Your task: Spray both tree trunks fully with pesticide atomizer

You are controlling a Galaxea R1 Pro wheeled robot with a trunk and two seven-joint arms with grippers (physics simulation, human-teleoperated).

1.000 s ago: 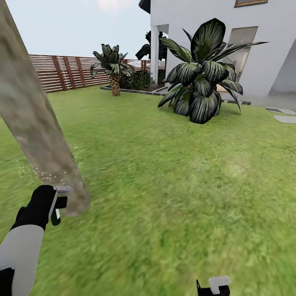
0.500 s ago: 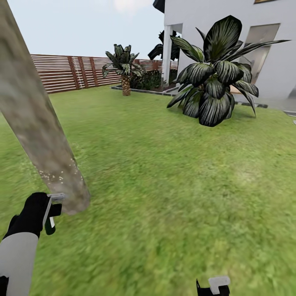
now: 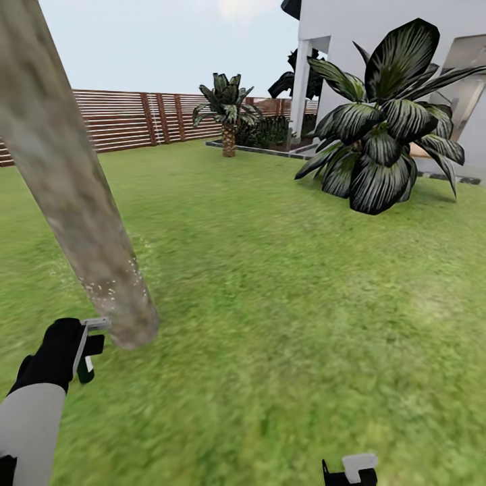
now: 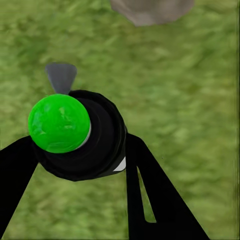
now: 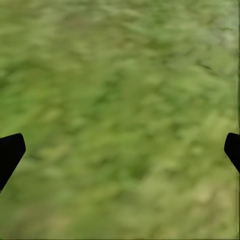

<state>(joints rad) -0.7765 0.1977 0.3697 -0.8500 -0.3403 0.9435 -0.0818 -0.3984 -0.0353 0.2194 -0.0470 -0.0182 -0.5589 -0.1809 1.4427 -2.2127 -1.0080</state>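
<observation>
On the lawn, head view: the left gripper (image 3: 81,344) holds the pesticide atomizer (image 3: 86,356) low at the view's left, its grey nozzle close to the foot of a tree trunk (image 3: 74,196).
Tree trunk: thick, mottled grey-brown, leaning across the view's left; pale specks dot its lower part near the grass (image 3: 270,304).
Surroundings: a large dark striped-leaf plant (image 3: 388,135) stands far right before a white house (image 3: 378,27); a short palm (image 3: 228,111) stands by the brown slatted fence (image 3: 128,118).
Obstruction: open grass lies between atomizer and trunk base.
Right gripper, head view: a dark part with a white piece at the bottom edge (image 3: 351,470).

Left wrist view: black fingers (image 4: 150,190) are closed around the atomizer's dark round body (image 4: 100,140), with its bright green cap (image 4: 59,123) toward the camera and grey nozzle (image 4: 61,76) beyond; the trunk base (image 4: 150,9) lies ahead on grass.

Right wrist view: black fingertips (image 5: 10,152) stand wide apart at opposite edges, holding nothing, over blurred grass (image 5: 120,120).
</observation>
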